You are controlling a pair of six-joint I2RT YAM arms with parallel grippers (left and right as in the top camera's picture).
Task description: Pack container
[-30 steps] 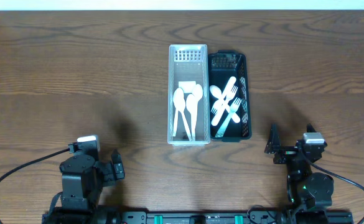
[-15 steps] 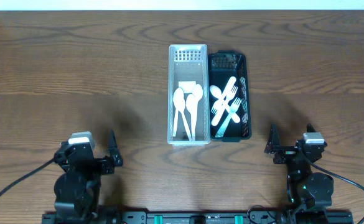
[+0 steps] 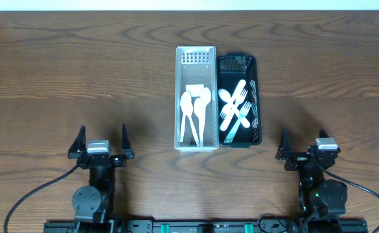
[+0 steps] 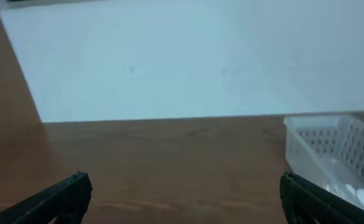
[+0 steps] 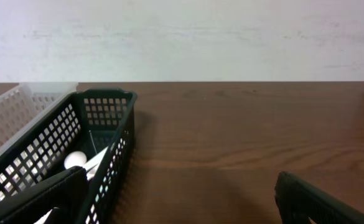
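Forks (image 3: 239,107) discernible overhead cam only.

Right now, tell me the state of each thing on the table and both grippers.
white basket: upright, holds spoons
spoons: lying inside the white basket
black basket: upright, holds forks
forks: piled inside the black basket
left gripper: open, empty
right gripper: open, empty

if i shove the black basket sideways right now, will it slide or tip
Probably slides: the black basket is long, low and flat on the table. Likely light: open mesh walls, only cutlery inside. Pushed left, it may shove the white basket beside it.
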